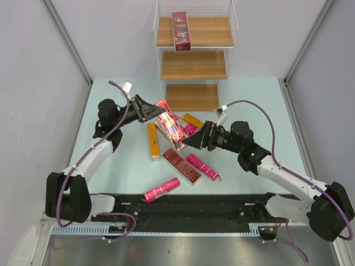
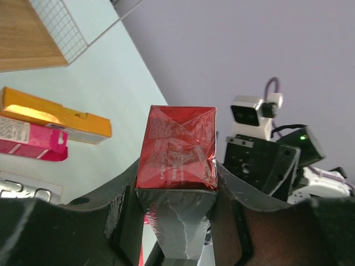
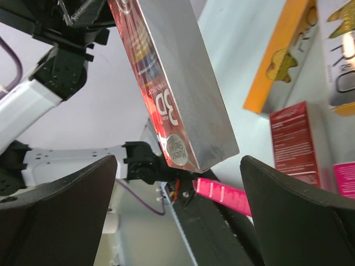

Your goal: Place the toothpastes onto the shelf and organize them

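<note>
My left gripper (image 1: 151, 112) is shut on the upper end of a long red and silver toothpaste carton (image 1: 170, 126), holding it tilted above the table. In the left wrist view that carton (image 2: 177, 147) is clamped between both jaws of the left gripper (image 2: 177, 185). My right gripper (image 1: 189, 141) is open at the carton's lower end. Seen from the right wrist, the carton's end (image 3: 183, 94) hangs between the wide-apart jaws of the right gripper (image 3: 177, 172) and touches neither. On the top board of the shelf (image 1: 193, 65) stands one red carton (image 1: 181, 31).
Loose cartons lie on the table: two orange ones (image 1: 153, 142) (image 1: 193, 119), a dark red one (image 1: 181, 165), and pink ones (image 1: 202, 167) (image 1: 162, 189) (image 1: 189, 129). The shelf's lower two boards are bare. A black rail (image 1: 188, 206) runs along the near edge.
</note>
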Action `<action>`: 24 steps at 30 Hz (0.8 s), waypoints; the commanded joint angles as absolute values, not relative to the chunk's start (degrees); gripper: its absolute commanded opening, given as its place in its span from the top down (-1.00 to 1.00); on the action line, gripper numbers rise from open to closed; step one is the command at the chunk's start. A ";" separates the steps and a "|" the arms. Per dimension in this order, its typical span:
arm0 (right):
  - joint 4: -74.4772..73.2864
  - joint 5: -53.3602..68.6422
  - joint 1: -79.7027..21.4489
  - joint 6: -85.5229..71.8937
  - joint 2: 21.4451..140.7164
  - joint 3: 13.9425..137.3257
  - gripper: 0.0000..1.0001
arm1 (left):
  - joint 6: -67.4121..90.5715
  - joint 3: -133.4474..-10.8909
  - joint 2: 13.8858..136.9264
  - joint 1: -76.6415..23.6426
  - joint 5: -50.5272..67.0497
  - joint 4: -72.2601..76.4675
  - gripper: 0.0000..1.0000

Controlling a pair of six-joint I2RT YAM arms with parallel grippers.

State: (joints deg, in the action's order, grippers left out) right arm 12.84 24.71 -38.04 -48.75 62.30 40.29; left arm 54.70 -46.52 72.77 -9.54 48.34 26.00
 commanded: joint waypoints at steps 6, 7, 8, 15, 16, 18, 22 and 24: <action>26.72 26.11 -42.18 -54.76 62.58 38.15 -0.94 | 65.65 -50.80 70.66 -8.96 52.38 37.43 0.12; 26.63 25.76 -42.80 -54.58 62.58 38.06 -0.91 | 66.61 -50.63 70.93 -8.96 52.64 38.49 0.13; 26.46 24.53 -43.15 -54.58 62.75 37.97 -0.89 | 68.97 -50.28 71.19 -8.96 52.82 41.45 0.13; 27.42 19.61 -45.79 -55.02 61.97 37.00 -0.75 | 78.22 -47.64 73.12 -9.05 54.14 54.04 0.13; 27.77 19.08 -45.88 -55.02 61.79 36.83 -0.72 | 78.74 -47.11 73.04 -9.05 53.97 54.66 0.13; 28.73 17.58 -45.97 -55.37 60.92 35.87 -0.71 | 78.84 -46.85 72.95 -9.05 53.88 55.02 0.13; 33.56 15.12 -46.14 -55.63 58.98 33.67 -0.59 | 78.66 -45.80 72.51 -9.14 53.96 55.19 0.13; 35.32 14.85 -46.49 -55.46 58.71 33.05 -0.51 | 78.58 -45.44 72.33 -9.14 53.61 55.28 0.13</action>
